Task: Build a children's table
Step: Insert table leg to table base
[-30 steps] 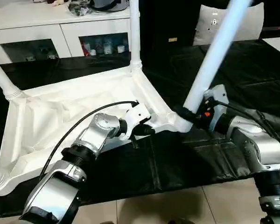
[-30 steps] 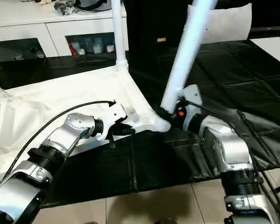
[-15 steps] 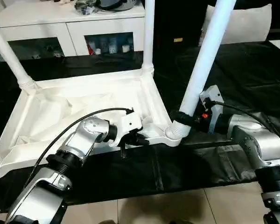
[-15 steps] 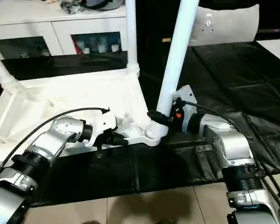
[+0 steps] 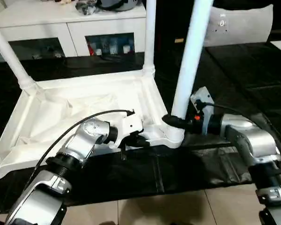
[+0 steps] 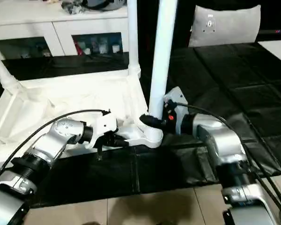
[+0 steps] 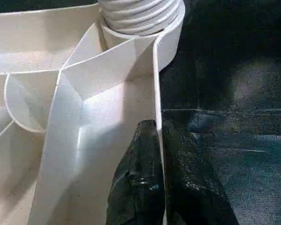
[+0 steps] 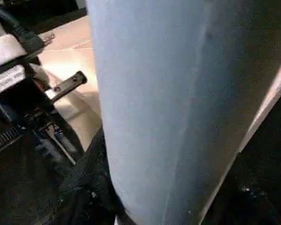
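- We see a black mat (image 5: 253, 70) spread over a raised table top, with a white cabinet (image 5: 61, 28) with dark glass doors along the back and a pale cushion (image 6: 225, 26) at the far right.
- The children's table (image 5: 84, 108) lies upside down on the mat, ribbed underside up, with legs standing in its corner sockets.
- Our left tool (image 5: 139, 139) is pinched shut on the rim of the top's near edge, just beside the near right corner; in the left wrist view one finger sits inside the rim wall and one outside.
- Our right tool (image 5: 174, 121) wraps its fingers around the base of the near right leg (image 5: 192, 51), just above the corner socket (image 6: 152, 133); that leg stands about upright.
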### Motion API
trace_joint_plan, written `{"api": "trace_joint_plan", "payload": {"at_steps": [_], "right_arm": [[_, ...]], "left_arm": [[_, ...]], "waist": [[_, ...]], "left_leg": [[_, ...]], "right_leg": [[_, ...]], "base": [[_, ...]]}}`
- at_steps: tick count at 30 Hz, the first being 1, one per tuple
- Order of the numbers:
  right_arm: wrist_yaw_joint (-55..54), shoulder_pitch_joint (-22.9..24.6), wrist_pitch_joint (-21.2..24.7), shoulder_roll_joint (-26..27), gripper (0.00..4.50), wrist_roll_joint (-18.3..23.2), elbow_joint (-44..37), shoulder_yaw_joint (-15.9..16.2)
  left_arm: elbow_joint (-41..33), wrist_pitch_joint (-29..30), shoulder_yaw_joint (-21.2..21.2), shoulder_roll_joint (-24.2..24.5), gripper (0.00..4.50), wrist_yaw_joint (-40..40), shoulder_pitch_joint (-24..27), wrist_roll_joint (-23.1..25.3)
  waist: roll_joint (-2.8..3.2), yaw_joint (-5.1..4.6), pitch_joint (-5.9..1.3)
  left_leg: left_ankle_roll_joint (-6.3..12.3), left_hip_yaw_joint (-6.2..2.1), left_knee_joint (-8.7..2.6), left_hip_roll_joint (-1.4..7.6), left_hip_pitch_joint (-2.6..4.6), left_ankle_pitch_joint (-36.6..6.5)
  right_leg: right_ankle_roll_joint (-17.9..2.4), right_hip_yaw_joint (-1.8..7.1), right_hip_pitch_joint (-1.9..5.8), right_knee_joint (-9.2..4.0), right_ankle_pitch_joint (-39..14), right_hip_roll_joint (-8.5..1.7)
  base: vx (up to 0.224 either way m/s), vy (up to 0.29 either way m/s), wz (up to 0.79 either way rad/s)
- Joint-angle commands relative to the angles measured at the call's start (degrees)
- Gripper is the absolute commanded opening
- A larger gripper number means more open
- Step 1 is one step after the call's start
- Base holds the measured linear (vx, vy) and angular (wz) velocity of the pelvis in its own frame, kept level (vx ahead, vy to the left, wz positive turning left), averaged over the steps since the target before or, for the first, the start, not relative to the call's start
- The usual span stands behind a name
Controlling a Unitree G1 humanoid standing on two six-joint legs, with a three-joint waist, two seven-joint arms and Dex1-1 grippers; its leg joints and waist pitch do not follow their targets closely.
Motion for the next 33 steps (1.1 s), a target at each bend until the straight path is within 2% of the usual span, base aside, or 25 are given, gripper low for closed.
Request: {"api": "trace_joint_plan", "payload": {"at_steps": [1,4,6,10,11,12,13,15,16,17,19,20,21,22,24,25,26,27,29,32,33], "right_arm": [[0.1,0.5,-0.2,0.2,1.88,-2.8,2.8,2.5],[-0.3,0.4,-0.8,0.4,1.88,-2.9,3.5,2.4],[-0.8,0.6,-1.0,1.0,1.88,-1.8,4.5,1.0],[-0.4,1.6,0.4,2.2,1.88,2.1,5.5,-3.0],[-0.4,2.2,1.0,2.6,1.87,3.5,6.0,-4.4],[-0.3,2.8,1.2,2.8,1.87,4.5,6.4,-5.6],[-0.3,3.5,1.3,3.0,1.87,5.0,6.5,-6.3],[-0.6,5.6,1.2,3.5,1.87,6.3,6.4,-7.8],[-1.0,6.8,0.7,4.0,1.87,6.8,6.0,-8.4],[-1.4,7.5,0.2,4.4,1.87,7.0,5.8,-8.8],[-2.5,9.4,-1.7,5.6,1.87,7.3,5.5,-9.8],[-2.7,9.7,-2.1,5.9,1.87,7.4,5.4,-10.0],[-4.0,11.4,-3.6,7.0,1.87,7.5,4.7,-10.7],[-4.6,12.2,-4.4,7.5,1.87,7.4,4.3,-11.0],[-5.8,13.5,-6.9,7.6,1.87,5.7,3.4,-10.4],[-6.3,14.2,-8.4,7.1,1.87,4.1,3.1,-9.6],[-6.6,14.5,-9.4,6.8,1.87,3.1,2.9,-9.0],[-7.6,14.8,-11.4,5.7,1.87,0.3,2.9,-7.4],[-7.8,14.7,-12.6,4.7,1.87,-1.7,2.9,-6.0],[-7.9,14.1,-13.2,3.5,1.87,-4.4,3.0,-4.3],[-7.6,13.7,-13.2,3.2,1.87,-5.0,3.0,-3.6]], "left_arm": [[-1.1,0.6,-2.0,0.2,0.00,-1.1,1.3,1.1],[-1.4,0.7,-2.0,0.2,0.00,-1.1,1.4,1.1],[-1.5,0.8,-1.8,0.3,0.00,-1.0,1.6,1.0],[-1.7,1.2,-1.4,0.0,0.00,-0.6,1.9,0.7],[-1.8,1.3,-1.3,0.0,0.00,-0.5,2.0,0.6],[-1.9,1.5,-1.1,-0.1,0.00,-0.4,2.0,0.5],[-1.9,1.7,-1.0,-0.2,0.00,-0.3,2.1,0.4],[-1.9,2.0,-0.6,-0.5,0.00,0.0,2.1,0.1],[-1.6,2.0,-0.4,-0.7,0.00,0.2,2.0,0.0],[-1.5,2.1,-0.2,-0.8,0.00,0.4,1.9,0.0],[-1.2,2.2,0.0,-1.2,0.00,0.8,1.7,0.1],[-1.1,2.2,0.0,-1.2,0.00,0.8,1.7,0.1],[-0.9,2.3,0.2,-1.4,0.00,1.1,1.5,0.1],[-0.8,2.3,0.3,-1.5,0.00,1.3,1.4,0.1],[-0.4,2.3,0.3,-1.6,0.00,1.5,1.2,0.1],[-0.3,2.2,0.3,-1.6,0.00,1.6,1.1,0.2],[-0.2,2.2,0.3,-1.6,0.00,1.6,1.0,0.2],[0.0,2.1,0.2,-1.5,0.00,1.5,0.9,0.3],[0.2,1.8,0.0,-1.4,0.00,1.3,0.7,0.6],[0.6,1.2,-0.5,-1.0,0.00,0.9,0.5,1.1],[0.7,0.9,-0.6,-0.8,0.00,0.7,0.4,1.3]], "waist": [[-0.91,-0.12,-3.96],[-0.93,-0.19,-3.92],[-0.81,-0.30,-3.85],[-0.84,-0.42,-3.79],[-0.84,-0.41,-3.85],[-0.54,-0.32,-3.90],[-0.65,-0.33,-3.93],[-0.43,-0.09,-4.04],[-0.01,0.00,-4.12],[-0.34,0.06,-4.19],[-0.33,0.10,-4.18],[-0.20,0.09,-4.15],[0.17,0.05,-4.07],[0.15,-0.03,-3.87],[0.23,-0.16,-3.74],[0.48,-0.16,-3.71],[0.42,-0.24,-3.65],[0.80,-0.26,-3.70],[0.71,-0.53,-3.72],[1.20,-0.69,-3.77],[0.99,-0.87,-3.70]], "left_leg": [[4.81,-0.09,-4.56,2.13,-0.41,-3.1],[4.89,-0.05,-4.59,2.08,-0.37,-3.4],[4.54,-0.08,-4.71,2.15,-0.34,-4.4],[3.94,-0.08,-4.91,2.12,-0.17,-6.3],[3.97,-0.10,-4.91,2.14,-0.12,-6.0],[4.11,-0.13,-4.93,2.20,-0.04,-5.8],[4.19,-0.11,-4.92,2.21,-0.06,-5.6],[4.63,-0.08,-4.81,2.18,-0.03,-4.2],[4.71,-0.12,-4.79,2.17,0.02,-3.9],[5.07,-0.09,-4.77,2.23,0.03,-3.3],[5.42,-0.05,-4.82,2.20,-0.03,-3.1],[5.38,-0.05,-4.88,2.15,-0.04,-3.7],[5.07,-0.01,-4.95,2.16,0.05,-4.6],[4.55,-0.09,-5.21,2.11,0.01,-6.3],[3.65,-0.12,-5.46,2.07,0.18,-8.6],[3.40,-0.16,-5.52,2.03,0.25,-9.2],[3.06,-0.12,-5.61,2.01,0.36,-10.1],[2.80,-0.30,-5.72,2.08,0.27,-9.7],[2.80,-0.29,-5.74,1.99,0.27,-9.7],[3.07,-0.41,-5.82,2.03,0.27,-10.6],[3.21,-0.44,-5.88,2.01,0.19,-11.1]], "right_leg": [[-13.2,3.17,4.11,-3.63,-9.7,-2.54],[-13.0,3.17,4.08,-3.75,-10.3,-2.51],[-12.9,3.16,4.05,-3.89,-11.1,-2.49],[-12.6,3.17,4.17,-4.18,-12.8,-2.51],[-12.7,3.19,4.19,-4.14,-12.4,-2.52],[-12.9,3.21,4.19,-4.09,-11.8,-2.58],[-13.0,3.18,4.17,-4.12,-11.4,-2.52],[-13.6,3.15,4.20,-3.87,-9.2,-2.51],[-13.6,3.12,4.25,-3.85,-8.6,-2.52],[-13.9,3.11,4.25,-3.77,-7.3,-2.50],[-14.0,3.06,4.26,-3.83,-6.8,-2.52],[-13.8,3.01,4.32,-3.97,-7.9,-2.54],[-13.2,3.00,4.22,-4.32,-9.3,-2.53],[-12.6,2.95,4.31,-4.57,-11.7,-2.55],[-11.3,2.90,4.26,-5.08,-15.5,-2.58],[-10.9,2.86,4.24,-5.17,-16.4,-2.55],[-10.0,2.84,4.15,-5.49,-18.0,-2.50],[-9.5,2.82,4.23,-5.50,-18.3,-2.58],[-9.2,2.79,4.24,-5.52,-17.8,-2.37],[-9.7,2.84,4.25,-5.47,-17.4,-2.42],[-9.7,2.79,4.30,-5.57,-17.4,-2.34]], "base": [[0.000,0.000,0.00],[0.000,0.000,0.00],[0.000,0.000,0.00],[0.000,0.000,0.00],[0.000,0.000,0.00],[0.000,0.000,0.00],[0.000,0.000,0.00],[0.000,0.000,0.00],[0.000,0.000,0.00],[0.000,0.000,0.00],[0.000,0.000,0.00],[0.000,0.000,0.00],[0.000,0.000,0.00],[0.000,0.000,0.00],[0.000,0.000,0.00],[0.000,0.000,0.00],[0.000,0.000,0.00],[0.000,0.000,0.00],[0.000,0.000,0.00],[0.000,0.000,0.00],[0.000,0.000,0.00]]}}
